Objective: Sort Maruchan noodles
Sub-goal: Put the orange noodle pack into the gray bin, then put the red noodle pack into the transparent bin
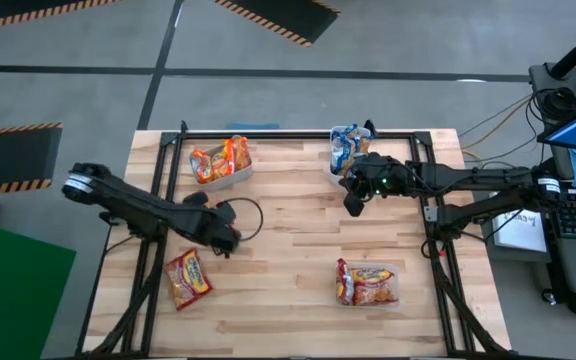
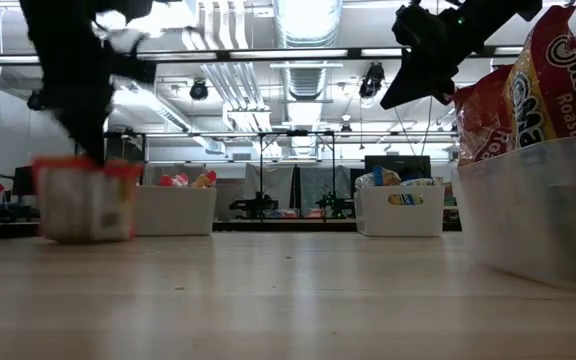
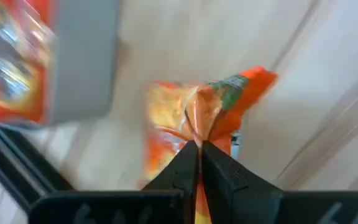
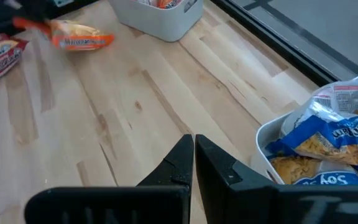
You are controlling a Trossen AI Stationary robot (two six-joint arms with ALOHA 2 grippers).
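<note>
Left gripper (image 3: 199,149) is clamped on a crinkly orange plastic noodle packet (image 3: 213,112), held above the pale wooden table (image 1: 298,230) near a red packet (image 1: 187,278). Right gripper (image 4: 193,144), closed and empty, is seen beside a white bin (image 1: 340,165) of blue-and-yellow packets (image 4: 337,140).

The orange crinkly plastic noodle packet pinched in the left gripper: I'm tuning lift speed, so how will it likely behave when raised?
The orange crinkly plastic noodle packet is pinched by one bunched edge in the left gripper, so its wrapper probably flexes and the body may dangle or swing. It looks light. The glossy film could slip if jerked.
</note>
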